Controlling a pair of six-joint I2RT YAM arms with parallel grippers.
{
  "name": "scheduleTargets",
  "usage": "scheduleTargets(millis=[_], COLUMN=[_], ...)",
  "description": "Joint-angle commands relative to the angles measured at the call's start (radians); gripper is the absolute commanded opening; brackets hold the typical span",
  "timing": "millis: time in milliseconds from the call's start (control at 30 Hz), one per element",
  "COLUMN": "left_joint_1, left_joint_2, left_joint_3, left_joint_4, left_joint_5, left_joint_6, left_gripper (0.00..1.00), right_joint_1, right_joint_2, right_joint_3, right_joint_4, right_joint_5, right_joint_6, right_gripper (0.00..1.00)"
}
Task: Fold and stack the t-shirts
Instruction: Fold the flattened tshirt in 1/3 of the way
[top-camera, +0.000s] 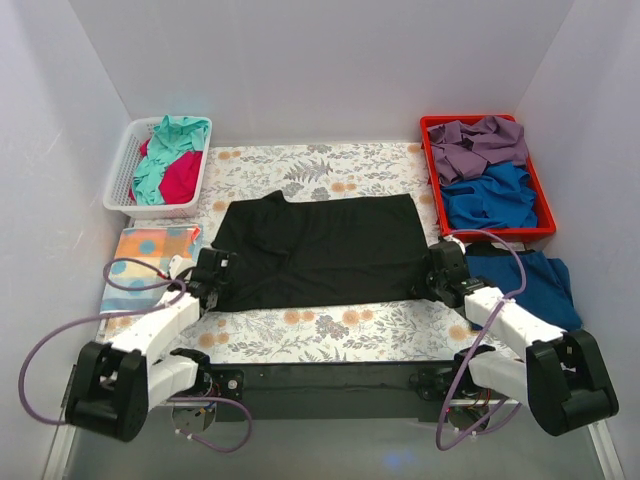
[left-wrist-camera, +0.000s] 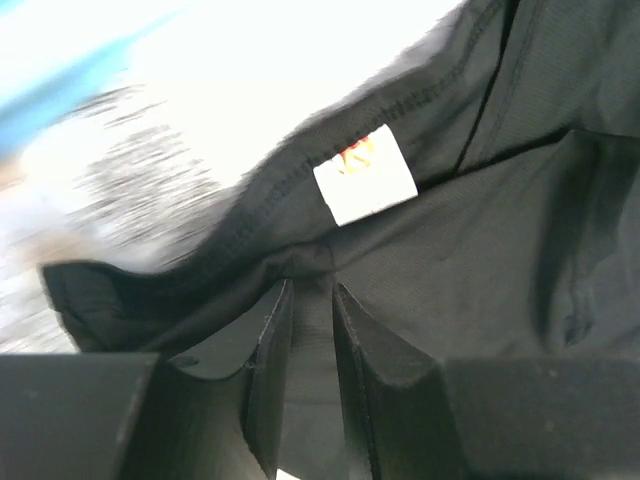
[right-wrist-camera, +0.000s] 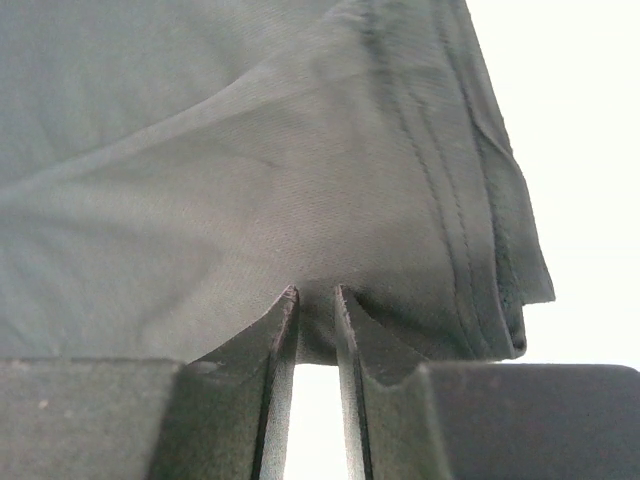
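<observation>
1. The fingers of my left gripper are nearly together. They pinch a ridge of the black t-shirt just below its pale neck label.
2. My right gripper nips the same shirt beside the stitched hem, with its fingers almost closed on the cloth.
3. I judge that the two hold opposite ends so that the cloth is taut for a fold.
4. The shirt lies flat in the middle of the floral table sheet.
5. A dark blue t-shirt waits at the right edge, toward the near corner.
</observation>
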Motion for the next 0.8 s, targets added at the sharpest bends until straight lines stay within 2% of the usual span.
scheduleTargets(millis=[0, 133, 167, 333, 367, 400, 433, 500, 567, 600, 633, 667, 767], left_joint_1=[-0.003, -0.013, -0.013, -0.016, -0.017, -0.017, -0.017, -0.017, -0.017, -0.017, -0.019, -0.019, -0.025], left_joint_2=[-0.198, -0.361, -0.401, -0.424, -0.416, -0.378, -0.352, -0.286, -0.171, -0.131, -0.046, -0.007, 0.126], left_joint_3=[-0.068, -0.046, -0.035, 0.101, 0.113, 0.139, 0.150, 0.159, 0.167, 0.172, 0.179, 0.185, 0.201], left_joint_4=[-0.277, -0.283, -0.276, -0.202, -0.176, -0.115, -0.101, -0.031, 0.019, 0.063, 0.086, 0.109, 0.160], left_joint_5=[-0.051, -0.066, -0.069, -0.062, -0.004, 0.028, 0.050, 0.116, 0.150, 0.168, 0.186, 0.208, 0.228], left_joint_6=[-0.146, -0.077, -0.010, 0.215, 0.253, 0.343, 0.358, 0.411, 0.437, 0.447, 0.462, 0.476, 0.491], left_gripper=[0.20, 0.19, 0.19, 0.20, 0.20, 0.20, 0.20, 0.20, 0.19, 0.19, 0.23, 0.36, 0.64], right_joint_1=[0.020, 0.077, 0.088, 0.146, 0.148, 0.149, 0.148, 0.149, 0.149, 0.149, 0.149, 0.149, 0.149], right_joint_2=[-0.072, -0.207, -0.230, -0.310, -0.311, -0.310, -0.307, -0.295, -0.269, -0.255, -0.235, -0.182, -0.062], right_joint_3=[-0.075, -0.055, -0.023, 0.112, 0.133, 0.172, 0.187, 0.209, 0.207, 0.206, 0.213, 0.219, 0.256], right_joint_4=[-0.240, -0.285, -0.305, -0.363, -0.368, -0.362, -0.351, -0.284, -0.216, -0.144, -0.118, -0.095, -0.043], right_joint_5=[0.022, 0.031, 0.038, 0.133, 0.145, 0.162, 0.172, 0.194, 0.194, 0.180, 0.174, 0.168, 0.136], right_joint_6=[0.049, 0.066, 0.072, 0.043, 0.017, -0.001, -0.015, -0.085, -0.141, -0.180, -0.196, -0.205, -0.241], right_gripper=[0.27, 0.24, 0.24, 0.26, 0.28, 0.36, 0.45, 0.74, 0.83, 0.95, 0.98, 0.98, 0.98])
